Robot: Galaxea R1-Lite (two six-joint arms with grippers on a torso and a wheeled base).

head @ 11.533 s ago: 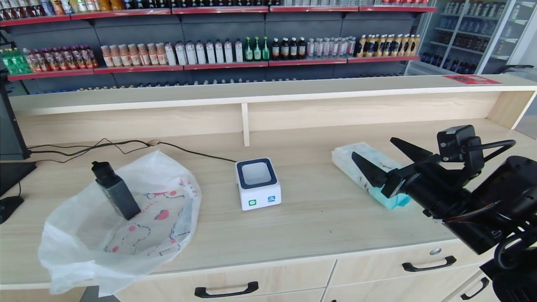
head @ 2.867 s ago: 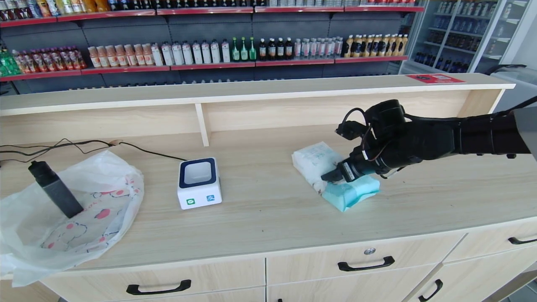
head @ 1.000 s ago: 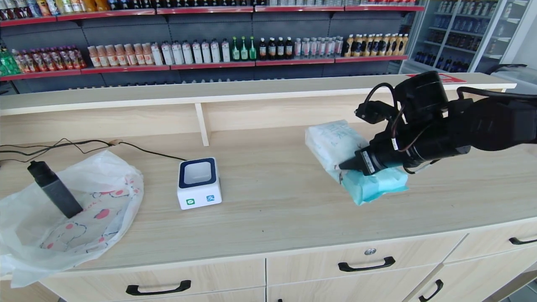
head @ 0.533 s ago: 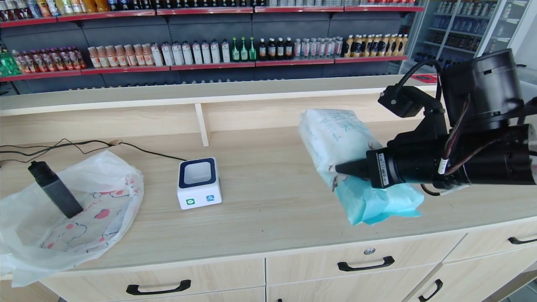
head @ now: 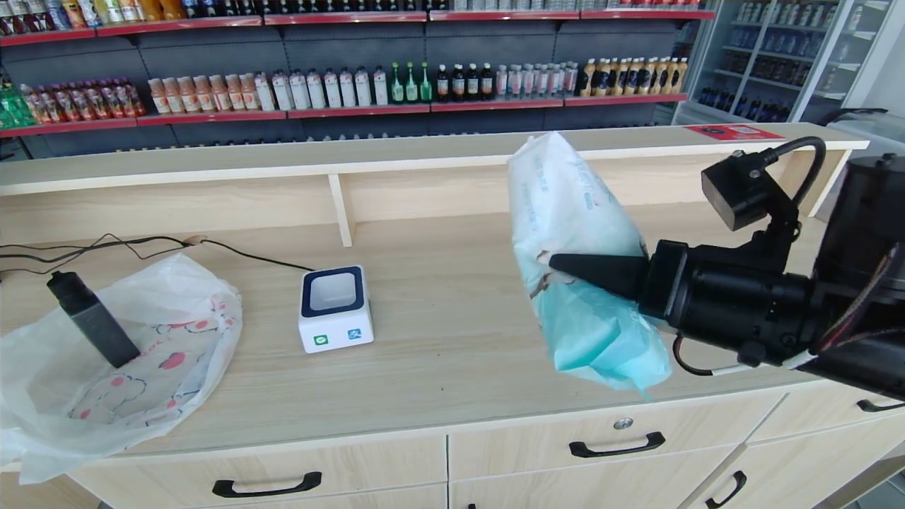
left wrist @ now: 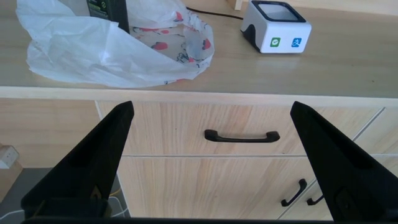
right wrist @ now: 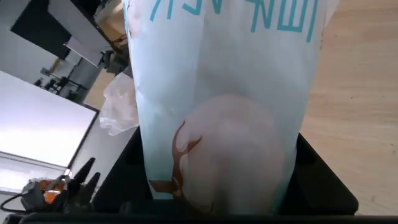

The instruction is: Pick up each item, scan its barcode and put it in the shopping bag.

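Left pincer (left wrist: 211, 109) hangs released, its fingers spread wide, low in front of the desk (head: 438, 367) drawers. At the desk's far left lies the white shopping bag (head: 42, 424), with a dark bottle (head: 92, 329) leaning inside it. Near the middle sits the scanner (head: 335, 308), window facing up. Well to its right, lifted clear of the desk, the right pincer (head: 565, 267) is clenched across the middle of a soft tissue pack (head: 573, 212). The pack's long axis stands nearly upright, white end up and teal end hanging down. A likely risk is that the squashy wrapper, pinched only at its waist, sags or slips out during the carry. The barcode cannot be seen, so it might face away from the scanner window.
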